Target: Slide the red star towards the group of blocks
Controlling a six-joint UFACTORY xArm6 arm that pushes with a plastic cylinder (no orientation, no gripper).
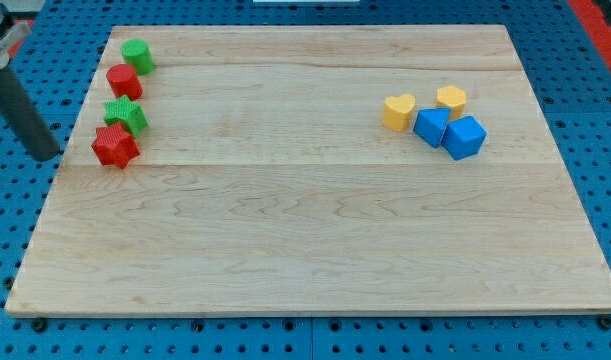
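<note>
The red star (pixel 115 146) lies near the left edge of the wooden board (pixel 315 250). Just above it sit a green star (pixel 125 114), a red round block (pixel 124 80) and a green round block (pixel 138 55), in a column. The group at the view's right holds a yellow heart (pixel 398 111), a yellow hexagonal block (pixel 451 98), a blue triangular block (pixel 431 127) and a blue cube (pixel 464 137). My tip (pixel 45 155) stands off the board's left edge, left of the red star and apart from it.
The board rests on a blue perforated table (pixel 15 200). The dark rod (pixel 20 105) slants up to the view's top left corner.
</note>
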